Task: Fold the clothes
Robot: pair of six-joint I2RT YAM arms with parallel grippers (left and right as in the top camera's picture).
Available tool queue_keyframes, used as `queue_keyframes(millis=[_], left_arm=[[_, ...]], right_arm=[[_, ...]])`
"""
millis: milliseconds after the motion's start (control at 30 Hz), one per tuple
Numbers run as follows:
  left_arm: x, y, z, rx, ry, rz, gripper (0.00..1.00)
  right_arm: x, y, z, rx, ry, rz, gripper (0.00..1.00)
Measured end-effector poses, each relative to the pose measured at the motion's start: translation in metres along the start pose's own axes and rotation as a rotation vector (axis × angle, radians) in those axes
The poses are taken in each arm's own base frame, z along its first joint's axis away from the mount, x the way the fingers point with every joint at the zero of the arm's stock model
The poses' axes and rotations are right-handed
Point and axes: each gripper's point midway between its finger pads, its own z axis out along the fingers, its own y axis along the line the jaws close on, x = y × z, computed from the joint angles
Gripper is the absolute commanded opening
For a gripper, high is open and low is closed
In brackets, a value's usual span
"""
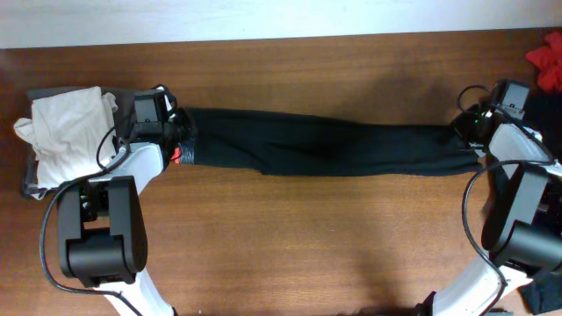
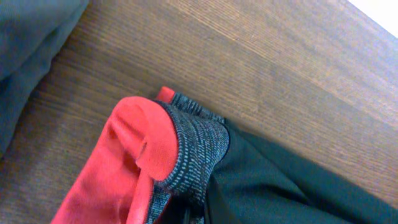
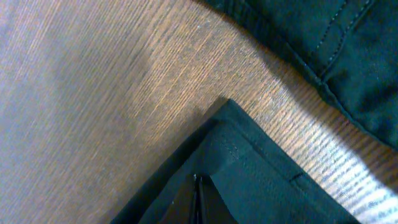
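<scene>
Waistband [image 2: 194, 149] at left, black trousers [image 1: 334, 151] lengthwise left-to-right

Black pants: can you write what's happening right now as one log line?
black pants: stretched out | left gripper: holds waistband | right gripper: holds hem

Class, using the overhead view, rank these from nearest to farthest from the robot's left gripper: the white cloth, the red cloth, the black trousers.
1. black trousers: waistband end held in the left gripper.
2. white cloth: just beside the gripper, further to the image's left.
3. red cloth: far top-right corner.
</scene>
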Motion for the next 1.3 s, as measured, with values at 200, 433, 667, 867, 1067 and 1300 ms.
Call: queue_keyframes(millis=[200, 433, 667, 867, 1067, 1300], left_arm=[[-0.007, -0.003, 0.000, 0.013, -0.028, 0.004, 0.01], [-0.011, -0.001, 0.000, -0.008, -0.050, 0.011, 0.46], [-0.045, -0.016, -0.005, 0.041, -0.166, 0.026, 0.72], [-0.074, -0.054, -0.022, 0.138, -0.081, 0.031, 0.59], [-0.050, -0.072, -0.046, 0.125, 0.133, 0.048, 0.01], [0.010, -0.100, -0.051, 0.115, 0.309, 0.156, 0.01]], right_arm=[[-0.010, 0.001, 0.002, 0.000, -0.044, 0.000, 0.04], [-0.016, 0.003, 0.001, -0.006, -0.071, 0.007, 0.34], [-0.036, 0.015, -0.003, -0.053, -0.135, -0.089, 0.73], [-0.037, 0.037, -0.029, -0.170, 0.004, -0.203, 0.61], [-0.023, 0.057, -0.081, -0.265, 0.182, -0.241, 0.17], [0.043, 0.068, -0.097, -0.277, 0.389, -0.376, 0.04]])
